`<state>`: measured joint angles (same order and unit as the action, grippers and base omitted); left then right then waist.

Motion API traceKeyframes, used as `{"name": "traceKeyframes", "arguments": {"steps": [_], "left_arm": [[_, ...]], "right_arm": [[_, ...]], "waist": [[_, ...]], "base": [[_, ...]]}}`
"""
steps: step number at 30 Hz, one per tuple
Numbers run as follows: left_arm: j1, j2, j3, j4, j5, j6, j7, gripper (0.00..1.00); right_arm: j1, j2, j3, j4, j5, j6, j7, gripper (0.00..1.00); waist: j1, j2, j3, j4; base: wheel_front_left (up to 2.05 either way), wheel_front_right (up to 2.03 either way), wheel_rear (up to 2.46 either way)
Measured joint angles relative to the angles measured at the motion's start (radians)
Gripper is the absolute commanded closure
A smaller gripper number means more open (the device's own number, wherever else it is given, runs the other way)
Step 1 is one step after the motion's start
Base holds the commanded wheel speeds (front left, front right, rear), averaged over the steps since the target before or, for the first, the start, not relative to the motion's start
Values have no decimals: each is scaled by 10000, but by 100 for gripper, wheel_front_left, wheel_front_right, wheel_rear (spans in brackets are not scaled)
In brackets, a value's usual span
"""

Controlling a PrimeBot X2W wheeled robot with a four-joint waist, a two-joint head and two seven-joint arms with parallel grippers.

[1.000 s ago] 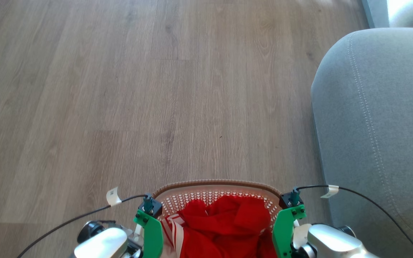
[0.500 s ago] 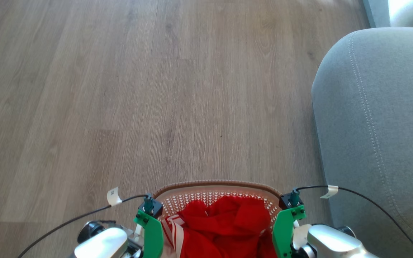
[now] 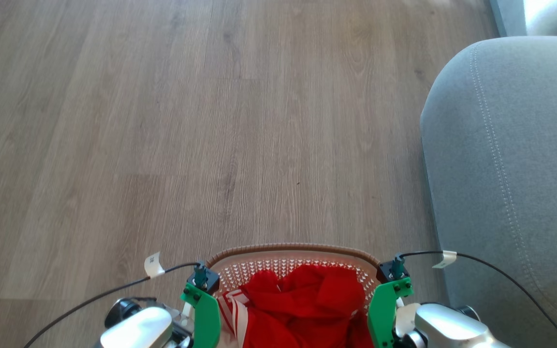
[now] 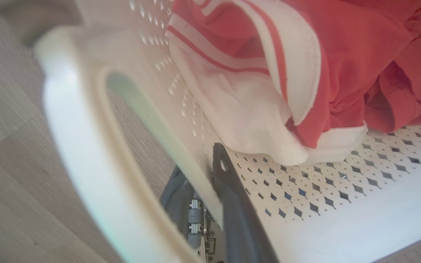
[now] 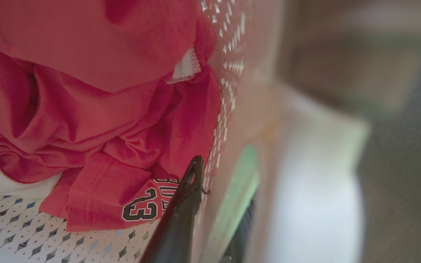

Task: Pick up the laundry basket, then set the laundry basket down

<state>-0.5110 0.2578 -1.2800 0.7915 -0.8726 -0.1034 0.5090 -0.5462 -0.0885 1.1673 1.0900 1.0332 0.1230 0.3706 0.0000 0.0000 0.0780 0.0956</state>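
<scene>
Wood floor (image 3: 211, 121) runs far and left of us; grey sofa (image 3: 510, 169) stands on the right, its near corner close to our right arm.

The laundry basket (image 3: 293, 249) sits at the near edge of the head view, dead centre, between both arms; its long axis runs left-right across our front, so each arm has one short end and neither is nearer. Whether it rides off the floor we cannot tell for sure; we judge it lifted. Red and white clothes (image 3: 302, 299) are heaped inside, biased to the near side.

Left gripper (image 4: 199, 164) is nearly closed, pinching the basket's left wall just beside the white handle (image 4: 71, 146); one dark finger (image 4: 232, 204) lies inside against the perforated wall, the other outside it. Right gripper (image 5: 221, 186) mirrors that on the right wall: one dark finger (image 5: 181, 215) inside, touching the red cloth, the other outside and mostly hidden; we read it as clamped on the wall, though the outer side is blurred.

The relation that counts for set-down: the basket spans gripper to gripper, so both arms must descend level and together; the free floor lies far and left, the sofa crowds the right end.
</scene>
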Motion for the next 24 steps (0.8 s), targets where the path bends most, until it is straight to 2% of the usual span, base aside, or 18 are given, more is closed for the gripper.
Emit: {"name": "traceKeyframes", "arguments": {"steps": [12,24], "left_arm": [[-43,-15,12,-4,0,88,-201,100],[-1040,-408,209,476,121,307,-813,100]], "right_arm": [[-233,-10,33,71,50,2,-44,100],[-1471,-224,12,153,-48,2,-447,100]], "waist": [[1,0,393,-39],[2,0,1883,-1]], "base": [[0,0,0],[0,0,0]]}}
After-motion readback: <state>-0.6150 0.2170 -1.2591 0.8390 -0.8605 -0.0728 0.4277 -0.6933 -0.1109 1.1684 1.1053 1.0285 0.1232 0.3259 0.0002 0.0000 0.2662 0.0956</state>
